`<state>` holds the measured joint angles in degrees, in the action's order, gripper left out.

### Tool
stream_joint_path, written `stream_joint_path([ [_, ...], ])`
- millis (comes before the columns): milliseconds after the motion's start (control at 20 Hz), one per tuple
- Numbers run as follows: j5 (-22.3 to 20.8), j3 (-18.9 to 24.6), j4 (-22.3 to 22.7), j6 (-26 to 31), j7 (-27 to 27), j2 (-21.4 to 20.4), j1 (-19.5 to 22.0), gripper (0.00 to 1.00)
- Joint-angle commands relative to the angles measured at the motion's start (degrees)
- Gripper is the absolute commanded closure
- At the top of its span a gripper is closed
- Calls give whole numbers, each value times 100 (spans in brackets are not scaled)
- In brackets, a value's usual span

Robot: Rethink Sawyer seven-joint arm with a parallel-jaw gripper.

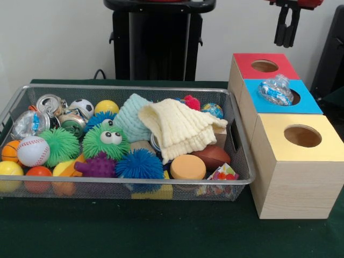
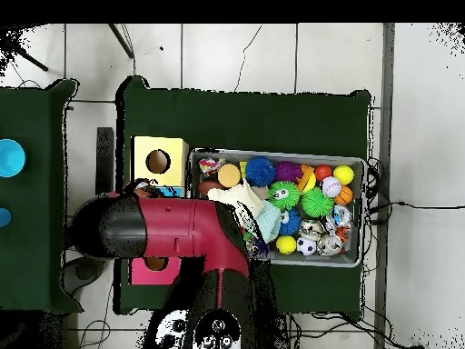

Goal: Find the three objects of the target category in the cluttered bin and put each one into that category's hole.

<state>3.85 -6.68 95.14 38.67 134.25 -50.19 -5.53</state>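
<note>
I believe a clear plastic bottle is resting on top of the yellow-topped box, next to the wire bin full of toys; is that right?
Not quite: the front view shows the clear plastic bottle resting on the blue-topped box, lying over its hole, not on the yellow-topped box. The rest holds: the boxes stand beside the wire bin full of toys.

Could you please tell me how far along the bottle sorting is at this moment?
One clear water bottle lies on the blue box, over its hole but not dropped through. Nothing is in hand: the robot's hand hangs above the boxes, closed and empty. Another crumpled bottle lies at the left end of the wire bin. A third is not visible, perhaps buried.
</note>
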Motion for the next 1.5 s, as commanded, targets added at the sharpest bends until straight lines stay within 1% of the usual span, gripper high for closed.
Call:
stream_joint_path([
  [50, 94, 183, 535, 1001, 420, 183, 194, 100],
  [100, 98, 221, 534, 984, 378, 252, 230, 100],
  [250, 105, 284, 572, 700, 374, 399, 259, 100],
  [400, 151, 327, 680, 123, 597, 611, 157, 100],
  [550, 120, 185, 732, -227, 940, 737, -64, 100],
  [650, 246, 290, 973, -522, 929, 772, 34, 100],
  [700, 310, 338, 1063, -537, 895, 758, 76, 100],
  [750, 316, 298, 1083, -475, 912, 711, 35, 100],
  [800, 315, 216, 1062, -304, 966, 648, -40, 100],
  [900, 360, 85, 1060, -97, 1144, 564, -210, 100],
  [1000, 459, 6, 1082, -92, 1400, 571, -394, 100],
  [1150, 669, -69, 1132, -330, 1798, 707, -685, 100],
  [1250, 810, -99, 1106, -469, 1886, 851, -809, 100],
  [1400, 950, -236, 849, -335, 2037, 1096, -1052, 100],
  [1500, 960, -453, 644, -214, 2170, 1191, -1289, 100],
])
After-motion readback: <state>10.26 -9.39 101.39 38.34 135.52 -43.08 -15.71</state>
